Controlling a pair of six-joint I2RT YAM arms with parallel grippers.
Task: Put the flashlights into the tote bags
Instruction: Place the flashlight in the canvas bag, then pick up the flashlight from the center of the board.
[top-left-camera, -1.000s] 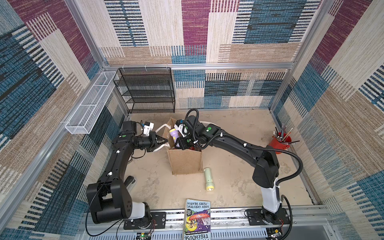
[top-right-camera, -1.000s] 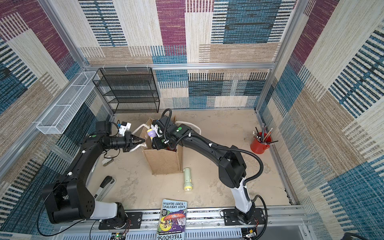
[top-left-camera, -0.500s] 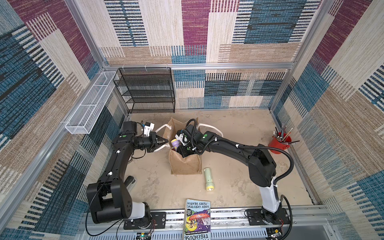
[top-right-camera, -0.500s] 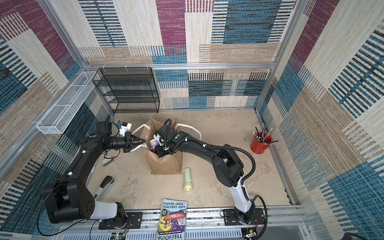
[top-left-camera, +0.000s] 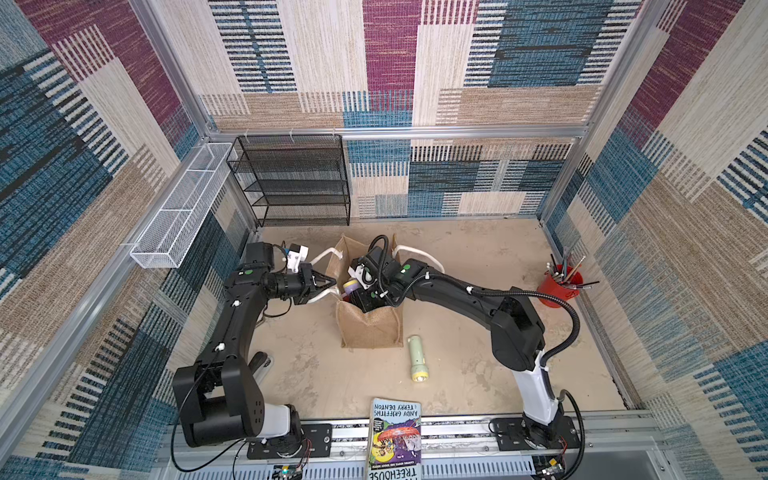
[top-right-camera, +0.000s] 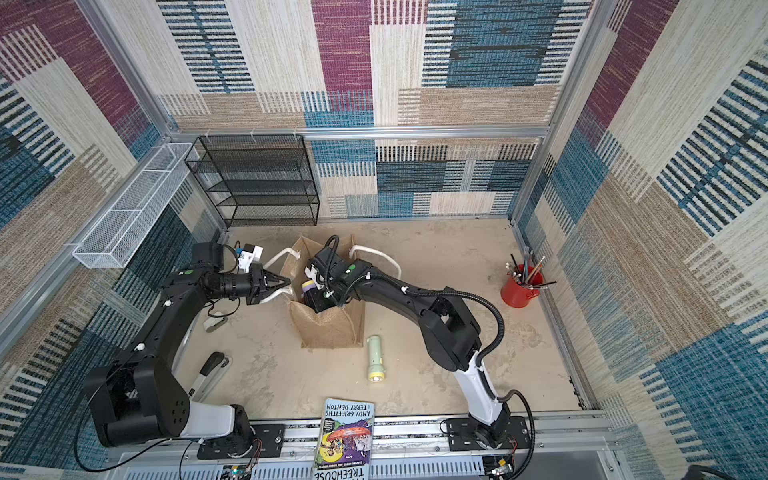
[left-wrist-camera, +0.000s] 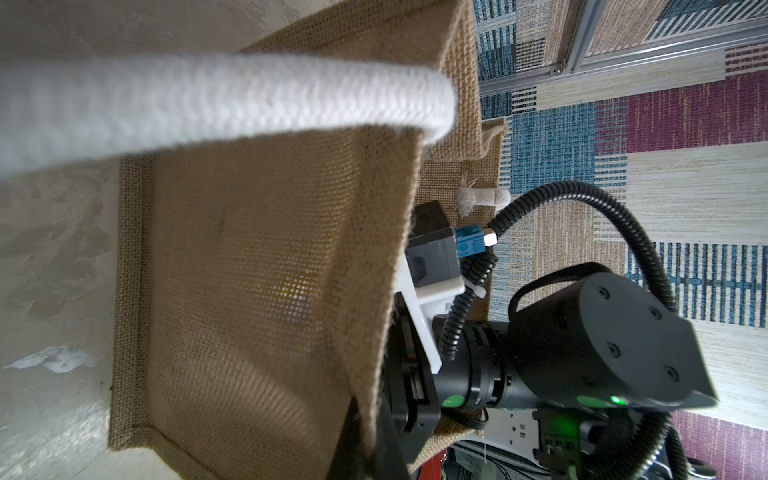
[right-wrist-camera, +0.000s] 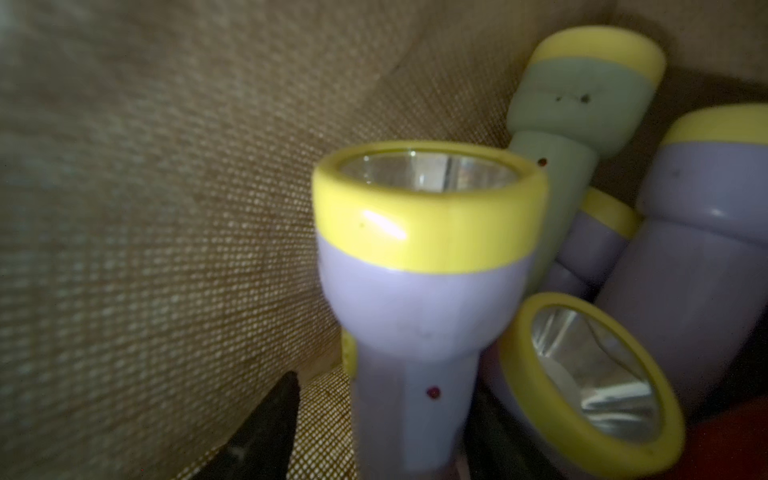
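Observation:
The tan burlap tote bag (top-left-camera: 370, 330) (top-right-camera: 328, 330) stands mid-table with its mouth open. My left gripper (top-left-camera: 330, 284) (left-wrist-camera: 370, 440) is shut on its rim (left-wrist-camera: 399, 257), below a white rope handle (left-wrist-camera: 208, 95). My right gripper (top-left-camera: 361, 297) (right-wrist-camera: 386, 419) reaches down into the bag. It is open, one finger (right-wrist-camera: 266, 432) standing clear of a lilac flashlight (right-wrist-camera: 415, 291) (top-left-camera: 351, 286) with a yellow head. Several more flashlights lie in the bag, among them a pale green one (right-wrist-camera: 582, 95) and a lilac one (right-wrist-camera: 706, 249). Another pale green flashlight (top-left-camera: 417, 357) (top-right-camera: 375, 357) lies on the table beside the bag.
A black wire-mesh rack (top-left-camera: 291, 178) stands against the back wall and a white wire basket (top-left-camera: 183, 208) hangs on the left wall. A red pot of pens (top-left-camera: 559, 284) is at the right. A book (top-left-camera: 395, 436) rests on the front rail. A stapler (top-right-camera: 212, 370) lies by the left arm.
My right gripper has gone down into the bag with the lilac flashlight and its jaws have spread apart. The left gripper has kept its hold on the bag's rim.

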